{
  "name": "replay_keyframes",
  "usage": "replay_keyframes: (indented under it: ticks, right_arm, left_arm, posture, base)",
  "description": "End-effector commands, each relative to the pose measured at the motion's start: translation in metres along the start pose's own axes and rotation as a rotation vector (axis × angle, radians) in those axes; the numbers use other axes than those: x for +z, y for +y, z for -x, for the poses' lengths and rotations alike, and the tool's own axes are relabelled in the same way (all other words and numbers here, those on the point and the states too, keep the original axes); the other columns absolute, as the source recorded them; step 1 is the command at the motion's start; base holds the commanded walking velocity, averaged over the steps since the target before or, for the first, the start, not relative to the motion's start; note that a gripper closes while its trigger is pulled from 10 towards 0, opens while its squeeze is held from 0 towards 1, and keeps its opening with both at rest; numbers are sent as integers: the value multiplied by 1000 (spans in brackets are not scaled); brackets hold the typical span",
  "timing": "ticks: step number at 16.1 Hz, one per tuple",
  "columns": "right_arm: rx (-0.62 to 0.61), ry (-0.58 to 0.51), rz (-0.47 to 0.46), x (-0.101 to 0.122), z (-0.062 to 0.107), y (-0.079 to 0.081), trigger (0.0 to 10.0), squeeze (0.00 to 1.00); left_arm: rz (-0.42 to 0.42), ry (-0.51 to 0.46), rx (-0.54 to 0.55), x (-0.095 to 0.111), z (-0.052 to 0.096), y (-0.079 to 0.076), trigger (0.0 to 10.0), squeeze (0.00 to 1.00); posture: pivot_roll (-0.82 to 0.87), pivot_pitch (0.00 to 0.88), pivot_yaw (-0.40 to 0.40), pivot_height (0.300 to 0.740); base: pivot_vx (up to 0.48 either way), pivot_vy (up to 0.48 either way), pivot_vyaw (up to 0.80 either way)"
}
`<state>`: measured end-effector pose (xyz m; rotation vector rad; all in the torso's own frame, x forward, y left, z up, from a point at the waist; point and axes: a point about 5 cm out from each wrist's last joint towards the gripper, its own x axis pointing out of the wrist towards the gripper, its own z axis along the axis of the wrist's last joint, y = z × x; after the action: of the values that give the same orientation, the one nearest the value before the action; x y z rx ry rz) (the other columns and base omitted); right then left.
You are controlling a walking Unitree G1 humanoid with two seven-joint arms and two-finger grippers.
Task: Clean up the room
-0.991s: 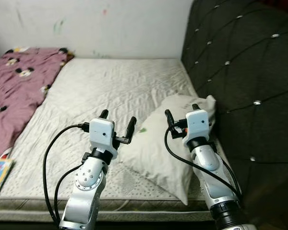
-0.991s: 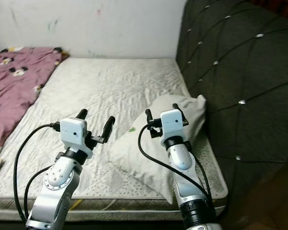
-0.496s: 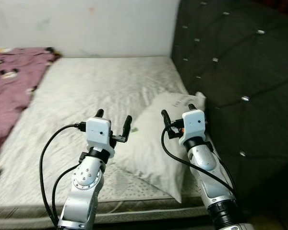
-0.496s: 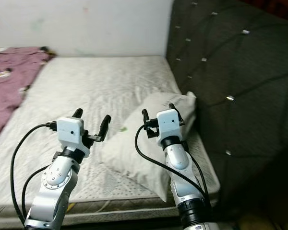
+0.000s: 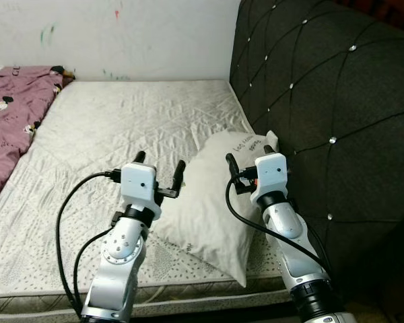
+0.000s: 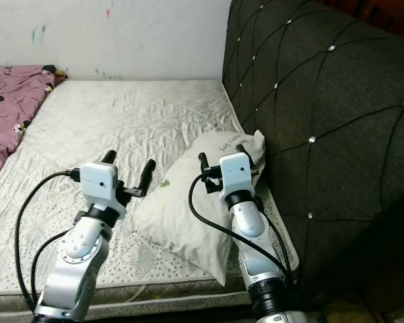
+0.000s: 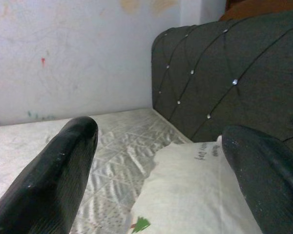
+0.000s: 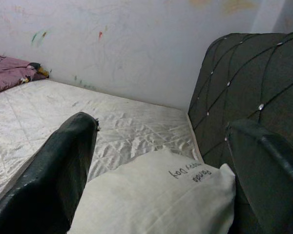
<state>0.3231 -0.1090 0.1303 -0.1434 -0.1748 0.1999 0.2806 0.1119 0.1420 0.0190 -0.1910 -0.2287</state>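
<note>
Above pillow [image 5: 212, 202] both grippers, left [image 5: 159, 167], right [image 5: 252, 155], fingers spread; wrist views reveal pillow lettering

Camera pans right and closer: dark tufted fabric headboard [image 5: 323, 101] takes more of the frame, pink cartoon-print blanket [image 5: 13, 121] slides toward the left edge. White rumpled pillow [image 5: 215, 202] shifts slightly left relative to both arms.

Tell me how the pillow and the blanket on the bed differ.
The pillow is plain white with a small green mark and some dark lettering; the blanket is pinkish purple with cartoon mouse prints. The pillow lies at the robot's right, against the dark headboard; the blanket lies at the far left edge of the mattress. The pillow is plump; the blanket is spread flat and rumpled. Both rest on the mattress.
</note>
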Motion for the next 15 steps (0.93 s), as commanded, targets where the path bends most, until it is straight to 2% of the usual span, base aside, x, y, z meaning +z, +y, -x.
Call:
replay_keyframes:
  ticks: [1, 7, 10, 15]
  right_arm:
    - [-10, -7, 1, 2, -2, -2, 10000, 0]
    - [-4, -8, 4, 2, -2, -2, 10000, 0]
    - [-1, -8, 5, 1, -3, -2, 10000, 0]
    - [3, -9, 8, 1, -2, -1, 10000, 0]
  left_arm:
    - [-3, 13, 2, -2, -1, 0, 10000, 0]
    - [0, 8, 0, -1, -2, -1, 10000, 0]
    - [25, 3, -5, -1, -2, -2, 10000, 0]
    - [16, 5, 7, -2, -1, 0, 10000, 0]
  posture:
    - [-45, 0, 12, 740]
    - [-44, 0, 10, 740]
    - [-43, 0, 10, 740]
    - [-42, 0, 11, 740]
  base:
    - [0, -311, 0]
    - [0, -312, 0]
    - [0, 0, 0]
    - [0, 0, 0]
